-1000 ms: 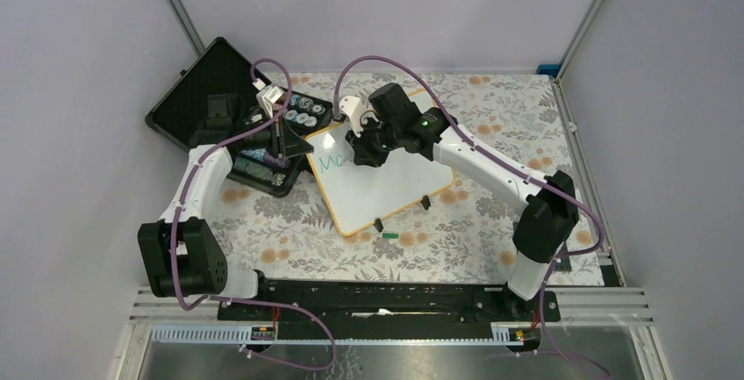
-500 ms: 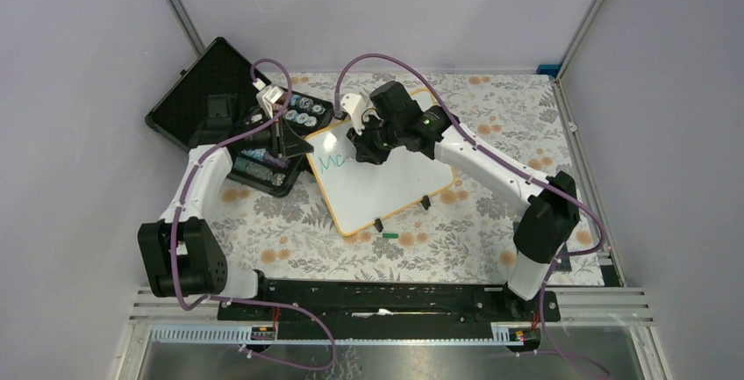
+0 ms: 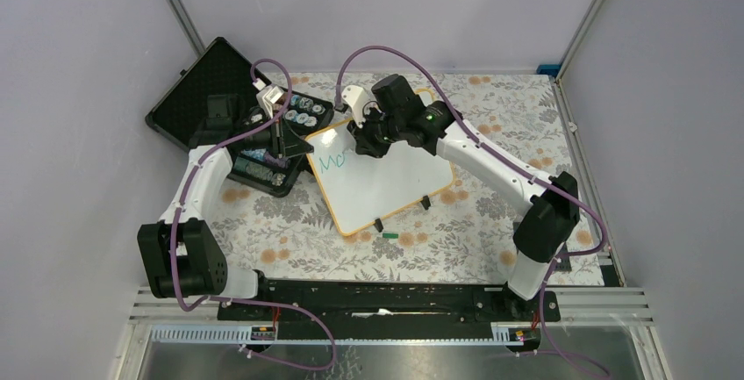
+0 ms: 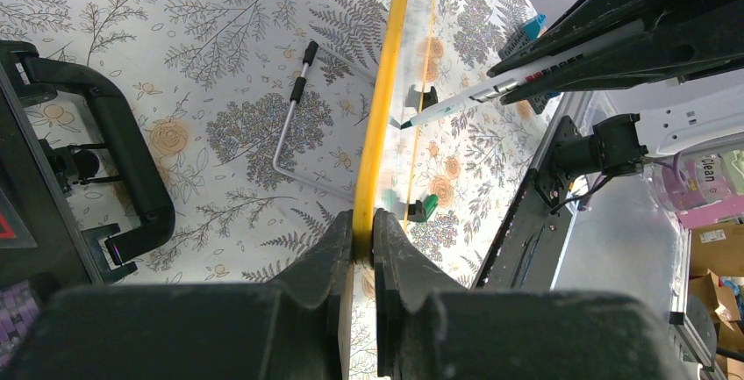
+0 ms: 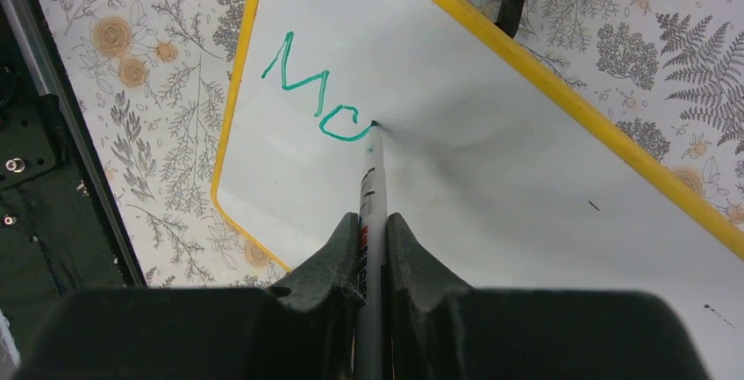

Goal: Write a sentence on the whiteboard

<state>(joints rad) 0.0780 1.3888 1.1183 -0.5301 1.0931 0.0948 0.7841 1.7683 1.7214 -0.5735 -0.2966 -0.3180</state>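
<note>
The whiteboard (image 3: 386, 189) with its orange-yellow rim lies tilted on the flowered table. My left gripper (image 3: 296, 148) is shut on the rim at the board's left edge, which the left wrist view shows edge-on as a yellow strip (image 4: 382, 108) between my jaws (image 4: 363, 224). My right gripper (image 3: 367, 138) is shut on a green-tipped marker (image 5: 372, 182). Its tip touches the board at the end of green letters reading "Mo" (image 5: 318, 99), the only part of the sentence in view. The marker (image 4: 491, 90) also shows in the left wrist view.
An open black case (image 3: 197, 92) and a black tray of small items (image 3: 294, 118) sit left of the board. The marker's green cap (image 3: 389, 234) lies near the board's front edge, by two black clip feet (image 3: 378, 224). A wire stand (image 4: 294, 125) lies under the board.
The right gripper and marker have shifted slightly toward the far side, and the second green letter has grown into a rounder "o". The left gripper has stayed on the rim.
</note>
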